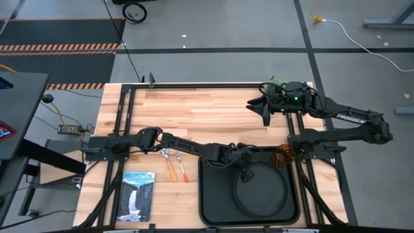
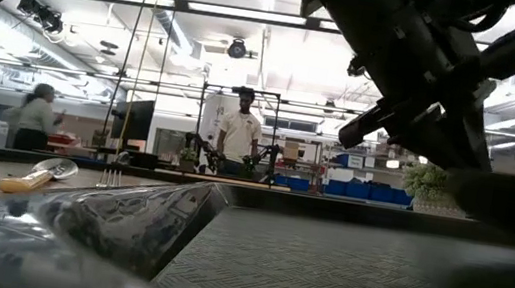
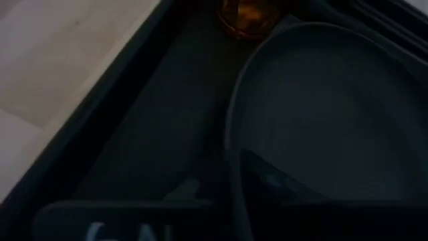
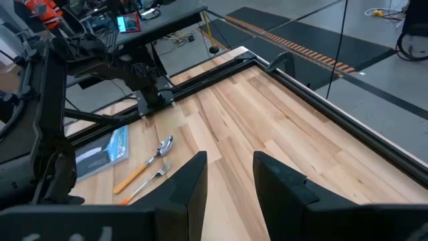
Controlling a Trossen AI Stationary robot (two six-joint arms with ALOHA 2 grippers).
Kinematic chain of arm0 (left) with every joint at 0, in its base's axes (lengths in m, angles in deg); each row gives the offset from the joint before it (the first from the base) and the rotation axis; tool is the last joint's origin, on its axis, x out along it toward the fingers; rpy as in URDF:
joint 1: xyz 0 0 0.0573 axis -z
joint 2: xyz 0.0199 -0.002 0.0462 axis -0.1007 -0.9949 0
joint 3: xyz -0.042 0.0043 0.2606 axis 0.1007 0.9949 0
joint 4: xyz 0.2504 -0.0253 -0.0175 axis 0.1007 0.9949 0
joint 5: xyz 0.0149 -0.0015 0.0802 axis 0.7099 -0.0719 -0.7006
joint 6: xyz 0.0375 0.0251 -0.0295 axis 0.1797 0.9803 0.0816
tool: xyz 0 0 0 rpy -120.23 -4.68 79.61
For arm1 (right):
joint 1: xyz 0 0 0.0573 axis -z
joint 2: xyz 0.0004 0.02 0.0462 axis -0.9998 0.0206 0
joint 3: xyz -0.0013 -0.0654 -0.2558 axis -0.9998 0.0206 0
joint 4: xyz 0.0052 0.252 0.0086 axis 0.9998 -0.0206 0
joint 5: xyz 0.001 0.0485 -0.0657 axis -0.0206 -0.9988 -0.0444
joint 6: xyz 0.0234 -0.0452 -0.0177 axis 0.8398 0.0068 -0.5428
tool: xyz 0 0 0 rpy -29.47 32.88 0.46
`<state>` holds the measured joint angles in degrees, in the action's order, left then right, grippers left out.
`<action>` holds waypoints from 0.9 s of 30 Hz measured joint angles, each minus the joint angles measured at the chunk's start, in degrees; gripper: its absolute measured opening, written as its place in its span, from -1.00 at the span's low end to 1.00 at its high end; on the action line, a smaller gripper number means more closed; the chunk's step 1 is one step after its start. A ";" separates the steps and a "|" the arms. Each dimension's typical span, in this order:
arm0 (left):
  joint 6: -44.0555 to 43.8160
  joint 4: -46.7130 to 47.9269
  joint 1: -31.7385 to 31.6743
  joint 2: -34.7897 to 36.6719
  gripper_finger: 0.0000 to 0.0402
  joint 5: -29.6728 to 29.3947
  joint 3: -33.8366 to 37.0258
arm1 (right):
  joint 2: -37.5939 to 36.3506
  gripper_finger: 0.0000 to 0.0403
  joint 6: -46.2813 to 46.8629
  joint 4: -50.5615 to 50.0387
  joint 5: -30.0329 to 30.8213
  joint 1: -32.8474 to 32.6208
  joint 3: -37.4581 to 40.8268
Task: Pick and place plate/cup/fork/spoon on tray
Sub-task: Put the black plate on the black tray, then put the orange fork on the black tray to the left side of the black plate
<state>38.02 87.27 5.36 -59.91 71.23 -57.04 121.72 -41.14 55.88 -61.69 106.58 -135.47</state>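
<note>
Stretching across the wooden counter, the left arm reaches out over the big black tray, which sits at the near edge, its long sides running left to right. Inside it lies the round black plate, filling only part of the tray floor. Left gripper hangs right over the plate's far-left rim, and in its wrist view a dark finger sits on that rim; whether those fingers are clamped or loose, I cannot tell. The amber cup stands upright at the tray's far right corner, though from above it's hard to say if it sits inside the rim or just against it.

Over to the right arm: it's folded back at the far right of the counter, the right gripper pointing left across bare wood, its fingers apart with nothing between them.

Left of the tray, a booklet with a waterfall cover lies flat near the front edge. Between it and the tray, under the left arm's elbow, the spoon and fork lie side by side, well outside the tray, metal ends toward the far edge and orange handles angled toward the near edge.

Beyond the counter, in the low view, a person stands facing this way.
</note>
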 joint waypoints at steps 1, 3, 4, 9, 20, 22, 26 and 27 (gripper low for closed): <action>0.04 0.19 0.01 0.00 -0.67 -0.02 0.00 | 0.00 -0.36 0.00 0.00 0.00 0.00 0.00; 0.44 0.16 0.00 0.00 -0.58 -0.04 0.00 | 0.00 -0.36 -0.01 0.00 0.00 0.00 0.00; 0.99 0.16 -0.04 0.00 -0.53 -0.06 0.00 | 0.00 -0.36 0.00 0.00 0.00 0.00 0.00; 7.81 5.09 0.05 1.02 -0.32 0.03 0.11 | 0.00 -0.36 -0.02 -0.04 0.00 0.00 0.00; 13.54 28.43 6.52 7.12 -0.29 -14.09 0.09 | 0.04 -0.36 -0.25 -0.46 0.02 -0.13 0.00; 13.59 32.49 7.38 7.72 -0.29 -15.68 -0.04 | 0.04 -0.36 -0.66 -0.43 0.04 -0.22 0.00; 15.30 44.75 8.83 7.69 -0.29 -20.71 0.11 | 0.04 -0.36 -2.89 -0.46 2.52 -1.91 0.00; 15.89 48.43 9.16 7.69 -0.29 -22.62 0.09 | 0.04 -0.36 -3.36 -0.46 3.59 -2.64 0.00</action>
<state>53.90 135.69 14.51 -52.22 48.61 -56.96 121.77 -44.50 55.43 -58.10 103.93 -135.47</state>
